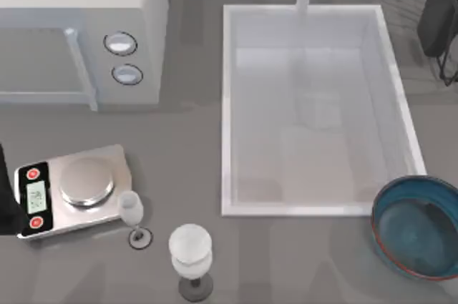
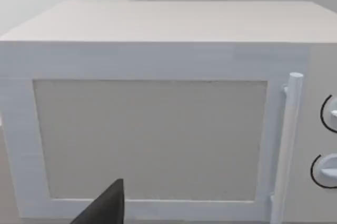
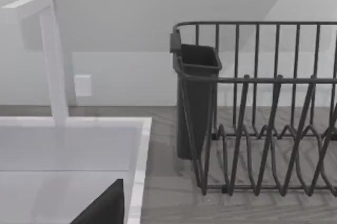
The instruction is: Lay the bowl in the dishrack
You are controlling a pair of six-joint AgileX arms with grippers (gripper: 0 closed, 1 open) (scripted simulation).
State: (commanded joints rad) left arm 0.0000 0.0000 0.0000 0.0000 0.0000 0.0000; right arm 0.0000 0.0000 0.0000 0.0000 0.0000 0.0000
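Bowl (image 1: 418, 227) upright on the table (image 1: 186, 146), apart from the dishrack (image 1: 440, 18).

Bowl at 4 o'clock in the top view, just off the 5 o'clock corner of the sink (image 1: 227, 104), cut by the picture's edge; dishrack far off at 2 o'clock, wires bare in the right wrist view. Left gripper (image 2: 104, 206) level and low, facing the microwave (image 2: 158, 103) door, with the arm at 8 o'clock in the top view beside the scale (image 1: 86, 179); open or closed, cannot tell. Right gripper (image 3: 104, 206) level too, aimed over the sink's rim at the dishrack and tap (image 3: 52, 60); open or closed, cannot tell. Scale display and red buttons too small to read. Two wine glasses (image 1: 190, 250) at 7 o'clock, just beside the scale.
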